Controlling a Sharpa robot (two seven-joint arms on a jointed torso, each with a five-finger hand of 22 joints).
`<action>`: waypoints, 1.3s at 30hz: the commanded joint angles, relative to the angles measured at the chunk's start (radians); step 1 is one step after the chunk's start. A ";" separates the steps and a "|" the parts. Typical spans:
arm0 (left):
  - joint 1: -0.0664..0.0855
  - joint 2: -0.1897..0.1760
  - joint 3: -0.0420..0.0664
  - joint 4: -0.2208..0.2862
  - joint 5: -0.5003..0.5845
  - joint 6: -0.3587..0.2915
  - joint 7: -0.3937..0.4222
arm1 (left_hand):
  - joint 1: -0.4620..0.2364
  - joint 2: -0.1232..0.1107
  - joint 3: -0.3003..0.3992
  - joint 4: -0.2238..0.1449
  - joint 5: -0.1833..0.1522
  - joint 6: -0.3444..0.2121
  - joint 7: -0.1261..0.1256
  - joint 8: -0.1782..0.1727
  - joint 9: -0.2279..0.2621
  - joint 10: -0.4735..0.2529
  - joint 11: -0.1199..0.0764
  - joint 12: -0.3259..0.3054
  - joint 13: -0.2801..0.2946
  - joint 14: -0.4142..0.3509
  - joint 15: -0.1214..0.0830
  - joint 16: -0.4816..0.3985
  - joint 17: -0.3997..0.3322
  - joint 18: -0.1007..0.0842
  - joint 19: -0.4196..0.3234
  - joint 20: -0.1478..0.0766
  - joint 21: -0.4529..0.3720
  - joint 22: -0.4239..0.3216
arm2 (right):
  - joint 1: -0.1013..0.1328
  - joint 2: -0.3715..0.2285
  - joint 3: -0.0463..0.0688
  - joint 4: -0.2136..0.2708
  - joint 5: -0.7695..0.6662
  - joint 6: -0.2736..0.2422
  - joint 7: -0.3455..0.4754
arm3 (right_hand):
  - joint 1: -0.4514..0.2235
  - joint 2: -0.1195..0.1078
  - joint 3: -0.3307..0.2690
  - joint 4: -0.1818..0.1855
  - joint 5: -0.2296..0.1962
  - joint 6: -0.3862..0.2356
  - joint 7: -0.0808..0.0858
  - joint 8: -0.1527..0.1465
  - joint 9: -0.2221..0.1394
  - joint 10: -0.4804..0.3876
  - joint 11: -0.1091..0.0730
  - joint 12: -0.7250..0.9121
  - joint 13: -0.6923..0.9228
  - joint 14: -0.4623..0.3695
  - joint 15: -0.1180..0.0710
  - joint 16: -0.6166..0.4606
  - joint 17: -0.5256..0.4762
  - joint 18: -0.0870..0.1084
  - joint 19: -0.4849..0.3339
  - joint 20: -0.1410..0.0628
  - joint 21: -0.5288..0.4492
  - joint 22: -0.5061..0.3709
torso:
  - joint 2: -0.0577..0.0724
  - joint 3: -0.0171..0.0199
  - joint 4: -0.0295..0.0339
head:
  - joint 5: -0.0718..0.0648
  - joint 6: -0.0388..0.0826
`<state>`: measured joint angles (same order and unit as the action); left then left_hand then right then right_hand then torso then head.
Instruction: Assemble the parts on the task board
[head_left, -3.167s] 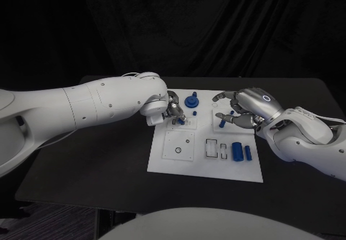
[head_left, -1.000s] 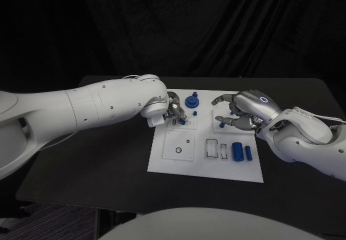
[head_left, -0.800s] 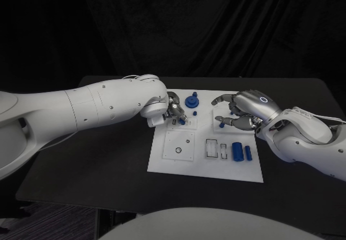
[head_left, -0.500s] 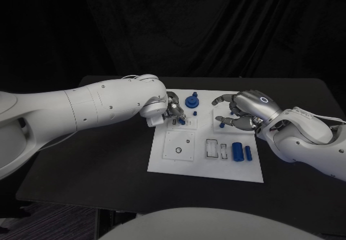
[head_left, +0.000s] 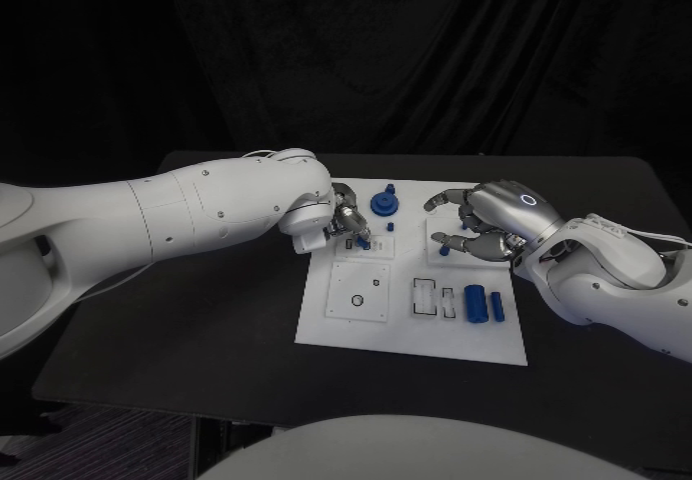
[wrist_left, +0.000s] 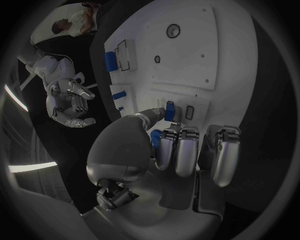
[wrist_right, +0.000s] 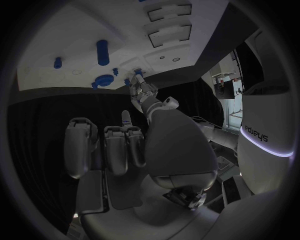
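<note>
Pinching a small blue part (wrist_left: 169, 111) between thumb and fingers, the left hand (head_left: 343, 226) holds it just above the far-left area of the task board (head_left: 411, 340), beside a small rectangular slot (wrist_left: 189, 112). The part's long axis appears to stand roughly upright to the board; insertion depends on lining it up with the other slot, right under it. The right hand (head_left: 483, 225) hovers over the board's far-right area, fingers curled apart, holding nothing. Two blue parts (head_left: 483, 301) lie on the board near its right edge.
</note>
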<state>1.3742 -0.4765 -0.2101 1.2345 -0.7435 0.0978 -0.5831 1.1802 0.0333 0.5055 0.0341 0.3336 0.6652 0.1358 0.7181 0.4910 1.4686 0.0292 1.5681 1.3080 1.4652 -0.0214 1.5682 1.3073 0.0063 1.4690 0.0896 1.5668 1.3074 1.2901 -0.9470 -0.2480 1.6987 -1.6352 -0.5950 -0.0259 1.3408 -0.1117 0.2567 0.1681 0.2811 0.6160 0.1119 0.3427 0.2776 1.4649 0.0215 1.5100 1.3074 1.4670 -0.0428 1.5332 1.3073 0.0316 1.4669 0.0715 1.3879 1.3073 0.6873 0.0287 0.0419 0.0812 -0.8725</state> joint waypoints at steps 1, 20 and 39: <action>-0.006 0.000 -0.002 0.000 -0.001 0.011 0.003 | -0.015 -0.001 -0.007 0.002 -0.005 0.028 -0.034 -0.010 -0.004 0.102 -0.003 0.003 0.263 0.106 -0.002 0.003 0.263 -0.006 0.100 -0.002 0.002 0.262 | 0.001 0.000 0.001 0.001 -0.005 0.004 -0.018 | 0.001 0.005 -0.001 0.005 0.003 0.008 0.001 0.001 -0.001 0.025 -0.006 -0.007 0.171 0.084 -0.004 -0.007 0.208 0.017 -0.004 -0.006 -0.005 0.198 | 0.001 0.0001 -0.0001 | 0.001 0.000; -0.012 -0.001 -0.002 0.001 -0.001 0.025 0.000 | -0.040 0.003 -0.112 0.085 -0.139 0.037 -0.019 -0.123 -0.064 0.102 0.012 0.003 0.263 0.106 0.010 0.003 0.263 -0.001 0.090 0.008 -0.013 0.256 | 0.001 0.000 0.001 0.000 -0.005 0.011 -0.022 | 0.002 0.005 -0.001 0.005 0.003 0.011 0.000 0.002 -0.003 0.024 -0.007 -0.008 0.169 0.083 -0.004 -0.008 0.207 0.017 -0.004 -0.006 -0.007 0.197 | 0.001 -0.0001 -0.0008 | 0.003 0.000; -0.014 -0.006 -0.002 0.003 -0.001 0.033 -0.006 | -0.021 0.007 -0.153 0.089 -0.134 0.079 -0.036 -0.095 -0.025 0.102 0.000 0.003 0.263 0.106 0.002 0.003 0.263 -0.001 0.089 0.003 -0.015 0.256 | 0.001 -0.001 0.001 0.000 -0.005 0.016 -0.024 | 0.003 0.005 0.000 0.005 0.003 0.012 0.000 0.002 -0.003 0.023 -0.007 -0.009 0.168 0.083 -0.004 -0.009 0.206 0.018 -0.005 -0.006 -0.009 0.197 | 0.001 0.0002 0.0004 | 0.006 0.000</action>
<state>1.3681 -0.4817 -0.2078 1.2356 -0.7450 0.1038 -0.5833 1.1484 0.0343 0.3562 0.1228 0.1961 0.7400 0.1002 0.6195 0.4623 1.4684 0.0359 1.5681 1.3080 1.4689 -0.0178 1.5682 1.3073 0.0062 1.4653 0.0933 1.5564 1.3073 1.2901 -0.9474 -0.2480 1.6981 -1.6352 -0.5842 -0.0308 1.3408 -0.1117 0.2568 0.1682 0.2811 0.6232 0.1119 0.3427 0.2751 1.4649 0.0215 1.5063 1.3073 1.4670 -0.0428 1.5292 1.3073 0.0318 1.4634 0.0680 1.3822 1.3078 0.6878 0.0291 0.0418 0.0861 -0.8725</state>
